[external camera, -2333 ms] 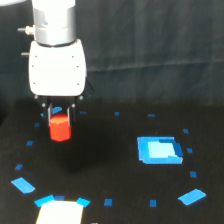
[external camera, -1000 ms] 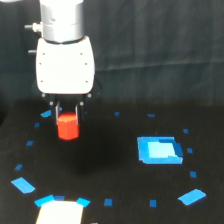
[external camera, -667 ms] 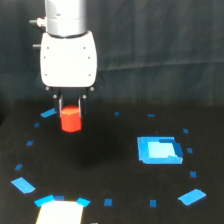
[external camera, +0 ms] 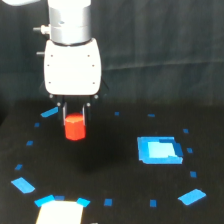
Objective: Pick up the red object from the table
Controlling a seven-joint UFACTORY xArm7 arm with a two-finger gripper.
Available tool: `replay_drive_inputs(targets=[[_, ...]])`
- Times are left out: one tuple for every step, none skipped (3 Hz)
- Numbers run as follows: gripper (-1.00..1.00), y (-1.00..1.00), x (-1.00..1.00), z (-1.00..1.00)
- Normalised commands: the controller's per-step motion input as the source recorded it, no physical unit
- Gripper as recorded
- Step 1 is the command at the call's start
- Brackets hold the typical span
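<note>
The red object (external camera: 75,127), a short red-orange cylinder, hangs in the air above the black table (external camera: 115,165), left of centre in the exterior view. My gripper (external camera: 74,120) reaches down from the white arm body (external camera: 72,67) and is shut on the cylinder, with dark fingers on either side of its upper half. The lower part of the cylinder shows below the fingertips. A dark shadow lies on the table beneath it.
A larger blue rectangle (external camera: 159,150) lies to the exterior view's right. Small blue tape marks (external camera: 49,112) ring the table. A pale block with blue corners (external camera: 60,211) sits at the front edge. A dark curtain hangs behind.
The arm has shifted toward the exterior view's right, carrying the red object above the table. The cylinder stays in the gripper's hold.
</note>
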Motion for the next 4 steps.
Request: replay_drive_inputs(targets=[[-1.0, -0.3, -0.06, -0.11], [-1.0, -0.46, -0.23, -0.38], [-1.0, -1.0, 0.02, -0.6], [-0.81, 0.59, 0.26, 0.49]])
